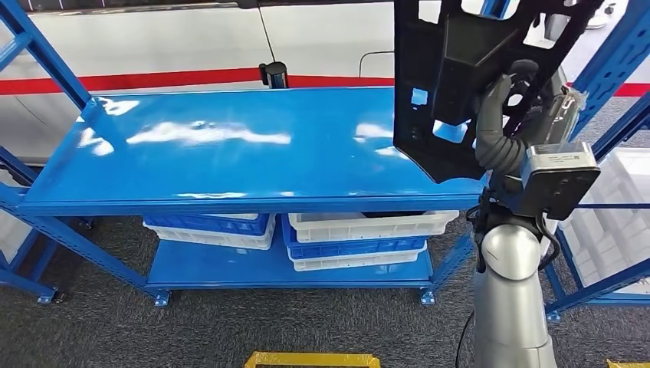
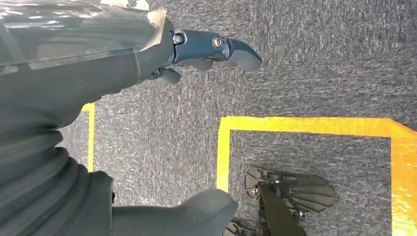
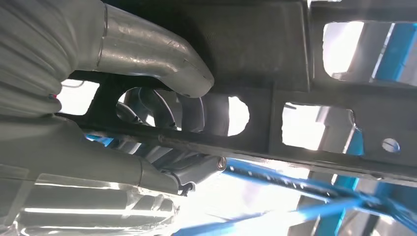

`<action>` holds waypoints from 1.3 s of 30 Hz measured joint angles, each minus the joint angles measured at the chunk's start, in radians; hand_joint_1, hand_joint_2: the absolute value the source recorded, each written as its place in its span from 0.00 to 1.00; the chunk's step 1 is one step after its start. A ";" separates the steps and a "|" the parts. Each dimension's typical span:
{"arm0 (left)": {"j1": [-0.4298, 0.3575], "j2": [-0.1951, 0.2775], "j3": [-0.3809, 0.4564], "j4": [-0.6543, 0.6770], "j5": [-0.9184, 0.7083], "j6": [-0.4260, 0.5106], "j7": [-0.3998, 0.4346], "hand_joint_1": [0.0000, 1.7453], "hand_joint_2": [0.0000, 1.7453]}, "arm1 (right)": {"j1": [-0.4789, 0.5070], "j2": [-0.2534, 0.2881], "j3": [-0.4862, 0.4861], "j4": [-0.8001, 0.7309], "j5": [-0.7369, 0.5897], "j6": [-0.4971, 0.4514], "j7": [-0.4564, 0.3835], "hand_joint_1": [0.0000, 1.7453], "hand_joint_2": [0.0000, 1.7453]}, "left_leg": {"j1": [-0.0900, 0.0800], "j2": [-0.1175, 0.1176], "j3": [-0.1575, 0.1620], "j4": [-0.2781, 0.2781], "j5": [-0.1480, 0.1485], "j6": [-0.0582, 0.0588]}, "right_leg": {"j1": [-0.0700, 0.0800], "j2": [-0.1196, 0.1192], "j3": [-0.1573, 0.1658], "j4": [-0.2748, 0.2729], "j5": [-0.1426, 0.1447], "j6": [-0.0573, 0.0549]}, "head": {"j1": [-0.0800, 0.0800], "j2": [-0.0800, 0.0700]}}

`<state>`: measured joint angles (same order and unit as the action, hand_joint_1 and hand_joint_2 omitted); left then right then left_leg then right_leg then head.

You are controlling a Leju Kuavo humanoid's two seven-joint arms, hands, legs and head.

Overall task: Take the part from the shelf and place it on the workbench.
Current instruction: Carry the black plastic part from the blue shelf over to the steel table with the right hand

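Observation:
A large black plastic part [image 1: 452,84] with several cut-out holes hangs upright over the right end of the blue workbench top [image 1: 230,146]. My right hand [image 1: 506,100] grips it by its right edge, thumb on the near face and fingers wrapped round behind. In the right wrist view the thumb [image 3: 162,64] presses on the part's flat face [image 3: 314,118] while darker fingers [image 3: 192,169] wrap under a rib. My left hand [image 2: 211,51] hangs over grey carpet, fingers apart and holding nothing.
White and blue bins [image 1: 360,234] sit on the bench's lower shelf. A blue rack with white bins [image 1: 613,222] stands at the right. Yellow floor tape [image 2: 305,125] marks the carpet. The bench top's left and middle lie bare.

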<state>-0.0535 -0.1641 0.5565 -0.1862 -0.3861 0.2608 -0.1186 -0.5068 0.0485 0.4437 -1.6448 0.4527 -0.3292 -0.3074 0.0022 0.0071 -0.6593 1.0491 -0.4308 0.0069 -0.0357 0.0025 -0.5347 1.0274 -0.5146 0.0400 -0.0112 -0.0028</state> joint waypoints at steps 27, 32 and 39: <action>-0.007 -0.003 0.001 0.000 0.004 -0.037 -0.037 0.00 1.00 | -0.047 0.014 0.003 0.045 0.042 0.009 0.005 1.00 1.00 | -0.019 -0.004 -0.007 -0.045 0.069 0.034 | 0.029 -0.003 0.068 -0.036 -0.033 -0.007 | 0.005 0.000; -0.004 0.000 0.001 0.000 0.003 -0.040 -0.038 0.00 1.00 | -0.037 0.013 0.005 0.053 0.041 -0.003 0.003 1.00 1.00 | -0.008 -0.010 -0.038 0.020 -0.003 0.003 | 0.011 -0.006 0.039 -0.047 0.006 -0.038 | -0.002 0.000; -0.003 0.010 0.000 0.000 -0.031 -0.057 -0.031 0.00 1.00 | 0.042 0.009 -0.001 0.056 0.089 -0.042 0.016 1.00 1.00 | 0.014 -0.011 0.040 0.126 -0.064 -0.018 | 0.011 -0.008 -0.051 -0.021 0.064 -0.028 | -0.006 0.000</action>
<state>-0.0563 -0.1544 0.5562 -0.1859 -0.4170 0.2036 -0.1492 -0.4650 0.0570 0.4431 -1.5889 0.5420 -0.3710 -0.2910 0.0161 -0.0035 -0.6195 1.1746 -0.4946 -0.0109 -0.0244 -0.0057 -0.5861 1.0068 -0.4510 0.0123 -0.0177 -0.0027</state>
